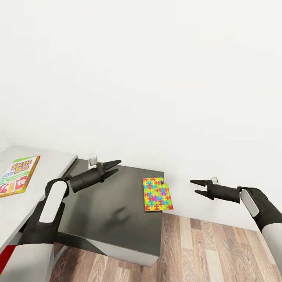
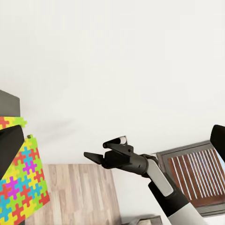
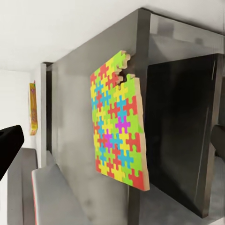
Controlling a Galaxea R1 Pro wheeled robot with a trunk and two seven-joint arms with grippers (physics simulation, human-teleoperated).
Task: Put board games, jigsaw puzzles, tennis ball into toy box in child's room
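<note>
In the head view, a dark grey table (image 1: 113, 211) stands against a white wall (image 1: 156, 78) on a wood-plank floor (image 1: 211, 250). One jigsaw puzzle (image 1: 157, 194), a flat board of multicoloured interlocking pieces, lies on the tabletop near its far right edge, with one corner notched. Its right edge sits at or just past the table edge; the right wrist view shows the jigsaw puzzle (image 3: 119, 124) with one long edge projecting over the side of the table.

To the left of the table is a light grey surface (image 1: 43, 172). A Skip-Bo board game (image 1: 17, 175) box lies flat on it, well apart from the puzzle.

The left gripper (image 1: 113, 166) hangs above the rear left part of the table, fingers parted and holding nothing. The right gripper (image 1: 199, 187) is beside the table, over the floor, fingers also parted and empty; the left wrist view confirms the right gripper (image 2: 96, 157) is spread. A small white fitting is mounted on each gripper.
</note>
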